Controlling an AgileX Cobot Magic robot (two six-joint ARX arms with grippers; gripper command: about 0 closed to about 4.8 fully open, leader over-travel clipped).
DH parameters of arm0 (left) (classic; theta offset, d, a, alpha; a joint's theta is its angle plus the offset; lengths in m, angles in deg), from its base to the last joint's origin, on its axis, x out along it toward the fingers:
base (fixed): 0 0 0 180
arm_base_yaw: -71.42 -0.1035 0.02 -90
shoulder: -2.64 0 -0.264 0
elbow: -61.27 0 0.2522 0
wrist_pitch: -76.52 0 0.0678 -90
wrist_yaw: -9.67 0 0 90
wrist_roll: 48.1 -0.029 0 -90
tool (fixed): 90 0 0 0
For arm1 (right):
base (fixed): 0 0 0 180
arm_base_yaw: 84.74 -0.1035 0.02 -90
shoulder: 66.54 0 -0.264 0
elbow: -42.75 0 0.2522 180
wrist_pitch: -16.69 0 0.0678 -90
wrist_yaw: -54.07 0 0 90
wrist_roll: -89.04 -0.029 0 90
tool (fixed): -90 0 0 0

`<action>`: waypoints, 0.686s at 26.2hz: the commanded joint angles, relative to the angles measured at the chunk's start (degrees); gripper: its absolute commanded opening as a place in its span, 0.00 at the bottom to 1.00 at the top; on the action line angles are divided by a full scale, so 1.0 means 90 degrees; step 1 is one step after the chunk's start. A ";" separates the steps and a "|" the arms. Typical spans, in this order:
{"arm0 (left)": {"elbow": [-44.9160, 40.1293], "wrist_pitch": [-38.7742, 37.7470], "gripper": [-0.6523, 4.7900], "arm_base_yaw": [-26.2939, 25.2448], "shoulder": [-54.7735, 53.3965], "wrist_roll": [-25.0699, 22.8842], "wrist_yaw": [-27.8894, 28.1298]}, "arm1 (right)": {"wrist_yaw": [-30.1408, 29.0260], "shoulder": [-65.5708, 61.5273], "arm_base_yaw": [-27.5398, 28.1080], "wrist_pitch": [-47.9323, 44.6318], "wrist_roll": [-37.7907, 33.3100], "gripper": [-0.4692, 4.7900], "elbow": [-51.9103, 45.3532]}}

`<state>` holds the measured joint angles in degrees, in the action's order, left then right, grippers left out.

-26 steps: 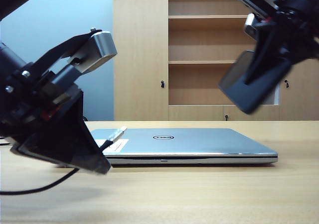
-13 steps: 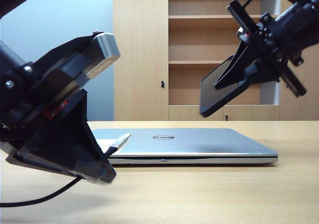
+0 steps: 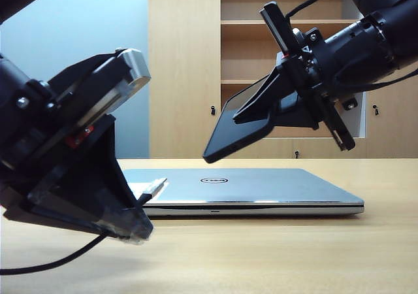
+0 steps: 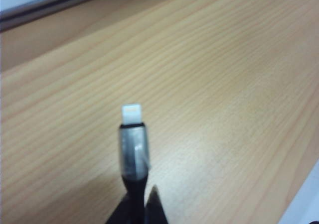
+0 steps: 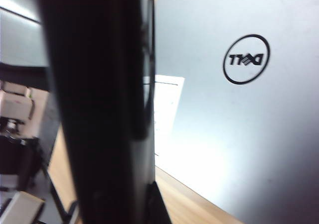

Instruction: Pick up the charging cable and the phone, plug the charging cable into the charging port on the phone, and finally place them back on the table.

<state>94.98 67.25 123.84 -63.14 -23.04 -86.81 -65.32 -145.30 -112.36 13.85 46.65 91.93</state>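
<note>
The charging cable's silver-grey plug [image 3: 154, 188] sticks out of my left gripper [image 3: 135, 217], low at the left in front of the laptop. That gripper [image 4: 137, 210] is shut on the black cord just behind the plug [image 4: 133, 134], which hangs over the table [image 4: 224, 84]. The rest of the cord [image 3: 52, 262] trails down to the tabletop. My right gripper [image 3: 261, 114] is shut on the phone [image 3: 236, 132], holding it in the air above the laptop with its lower end tilted down to the left. The phone [image 5: 99, 109] shows as a dark band down the right wrist view. The charging port cannot be made out.
A closed silver laptop [image 3: 261, 188] with a white sticker lies in the middle of the table [image 3: 274, 255], below the phone. Its lid and round logo [image 5: 246, 59] show beside the phone. A wooden cabinet [image 3: 189, 65] stands behind.
My right arm has swung left and down, carrying the phone from the upper right to above the laptop, tilted toward the plug. My left gripper has rolled a little; the plug has barely shifted.
</note>
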 commanded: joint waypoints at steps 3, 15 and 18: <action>0.0010 0.0243 0.11 0.0007 -0.0131 0.0476 -0.0034 | 0.0279 0.0041 -0.0328 -0.1020 -0.0301 0.08 -0.0124; 0.0010 0.0707 0.11 0.0007 -0.0296 0.0857 -0.0039 | 0.0423 -0.0614 -0.0670 -0.1904 -0.0996 0.08 -0.0124; 0.0010 0.0758 0.11 0.0007 -0.0296 0.0940 -0.0039 | 0.0396 -0.0763 -0.0673 -0.2042 -0.1316 0.08 -0.0124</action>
<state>94.98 72.89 123.84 -65.94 -15.08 -86.87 -61.41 -152.23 -118.35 -0.95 36.84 90.43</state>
